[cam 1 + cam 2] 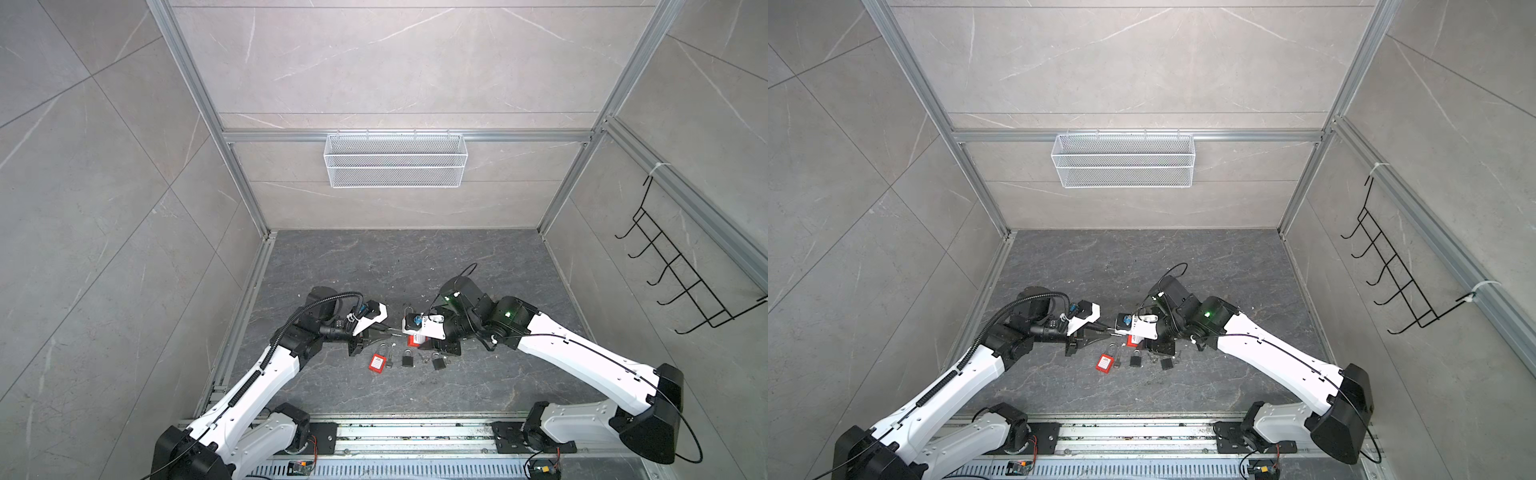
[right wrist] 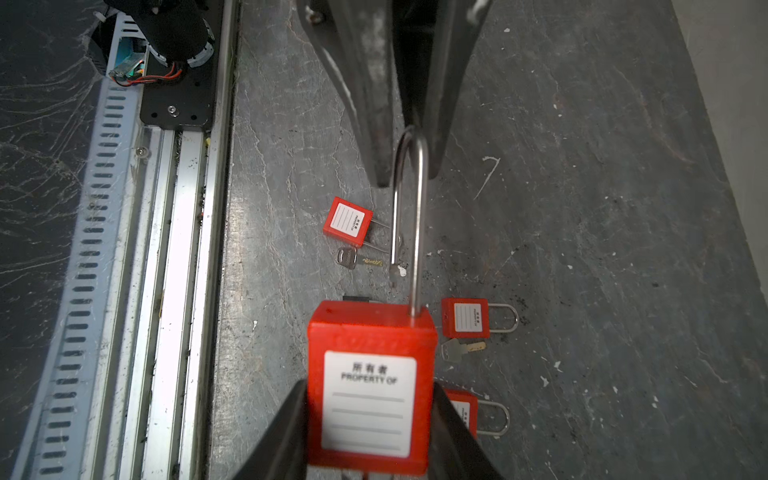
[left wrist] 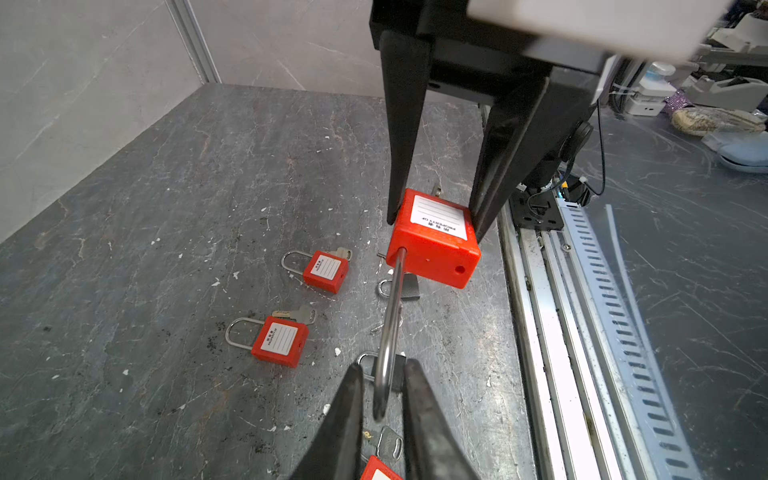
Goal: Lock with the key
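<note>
- Left wrist view is showing us the right gripper (image 3: 436,224) clamping the red plastic padlock body (image 3: 432,253) by its two flat sides, up off the dark grey marbled bench (image 3: 166,208).
- We are seeing the long steel shackle (image 3: 390,324) running straight out of that body toward the left gripper (image 3: 383,368). So the lock's long axis is lying along the line between the two grippers, roughly parallel to the bench's front edge.
- The left gripper's fingers are sitting close on either side of the shackle's bow. They are standing just clear, not yet pinching it.
- From the right wrist view, we are noticing the short free leg (image 2: 393,266) ending short of the body and off to one side of its empty hole (image 2: 330,309), so the lock is reading as open.
- We are judging that the coming move is turning on that offset. The bow is needing a twist to bring the leg over the hole, then a push along the long axis into the body, and the left arm is the one placed for it.
- Below the held lock, near the front edge, a small red padlock (image 1: 377,363), two black padlocks (image 1: 407,358) and a silver key (image 2: 347,257) are lying. Open room is lying toward the back edge.
- Whether a key is sitting in the held lock's base, we are unable to tell.
</note>
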{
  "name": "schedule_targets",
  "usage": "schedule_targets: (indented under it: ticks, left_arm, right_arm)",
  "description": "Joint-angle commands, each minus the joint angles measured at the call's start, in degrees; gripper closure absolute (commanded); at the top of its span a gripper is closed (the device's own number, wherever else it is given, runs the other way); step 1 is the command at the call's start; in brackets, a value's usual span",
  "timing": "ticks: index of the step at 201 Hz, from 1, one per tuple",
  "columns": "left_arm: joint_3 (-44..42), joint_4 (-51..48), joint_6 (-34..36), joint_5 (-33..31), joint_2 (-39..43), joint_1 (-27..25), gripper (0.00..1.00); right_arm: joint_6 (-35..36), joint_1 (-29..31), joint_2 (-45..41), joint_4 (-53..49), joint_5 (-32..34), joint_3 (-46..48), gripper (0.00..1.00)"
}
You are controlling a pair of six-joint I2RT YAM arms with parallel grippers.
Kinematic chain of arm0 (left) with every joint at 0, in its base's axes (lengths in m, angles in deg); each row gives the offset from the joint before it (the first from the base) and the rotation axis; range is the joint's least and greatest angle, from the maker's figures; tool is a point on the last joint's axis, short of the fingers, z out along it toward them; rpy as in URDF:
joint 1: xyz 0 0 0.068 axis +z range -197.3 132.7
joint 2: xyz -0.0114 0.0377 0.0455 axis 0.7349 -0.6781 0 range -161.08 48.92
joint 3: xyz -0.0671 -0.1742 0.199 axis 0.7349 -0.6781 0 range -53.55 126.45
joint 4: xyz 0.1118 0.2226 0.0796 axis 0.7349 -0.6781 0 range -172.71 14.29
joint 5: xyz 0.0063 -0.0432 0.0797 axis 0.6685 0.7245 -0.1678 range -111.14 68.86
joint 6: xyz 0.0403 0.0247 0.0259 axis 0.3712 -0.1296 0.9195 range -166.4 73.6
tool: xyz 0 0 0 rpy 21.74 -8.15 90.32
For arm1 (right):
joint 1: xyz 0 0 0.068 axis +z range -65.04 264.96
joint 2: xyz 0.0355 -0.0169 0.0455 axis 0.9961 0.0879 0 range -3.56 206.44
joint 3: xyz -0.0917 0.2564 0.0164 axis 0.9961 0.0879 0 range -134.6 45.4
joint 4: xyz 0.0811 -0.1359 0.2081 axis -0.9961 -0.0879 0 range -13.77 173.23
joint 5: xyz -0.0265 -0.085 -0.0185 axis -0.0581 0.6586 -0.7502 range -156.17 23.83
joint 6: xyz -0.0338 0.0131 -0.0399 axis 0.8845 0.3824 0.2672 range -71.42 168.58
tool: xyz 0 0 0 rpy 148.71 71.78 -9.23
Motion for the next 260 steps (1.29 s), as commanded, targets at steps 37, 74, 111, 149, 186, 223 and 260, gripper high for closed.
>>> schedule_targets:
  ticks: [37,74,111,149,186,223,260]
  left_arm:
    - [3.4,0.7,-0.89,3.87,-0.35,-1.91,0.98]
    - [1.84,3.83,-3.91,4.02,0.22,-2.52,1.0]
    - [-1.3,10.44,-9.39,4.49,2.15,-2.52,1.0]
    - [-2.9,11.1,-10.92,5.35,4.37,-2.67,1.0]
    - [-4.47,12.53,-12.26,5.33,6.05,-3.51,1.0]
    - [-4.82,12.59,-12.43,5.13,6.52,-4.61,1.0]
    - [-5.54,13.24,-12.91,5.07,7.29,-5.29,1.0]
  right_arm:
    - [1.85,0.06,-0.17,-1.72,-0.43,-2.93,0.64]
    - [2.15,0.11,1.25,-6.83,-0.97,-5.61,0.44]
    - [2.73,-0.02,0.63,-8.72,2.19,-4.57,0.42]
    - [4.72,-0.21,-0.41,-9.72,3.98,-3.64,0.45]
    - [5.39,-0.14,1.79,-12.31,0.41,-6.46,0.52]
    - [5.57,-0.21,3.11,-13.94,-1.32,-8.85,0.58]
    - [6.27,-0.14,3.28,-15.43,-4.07,-9.99,0.71]
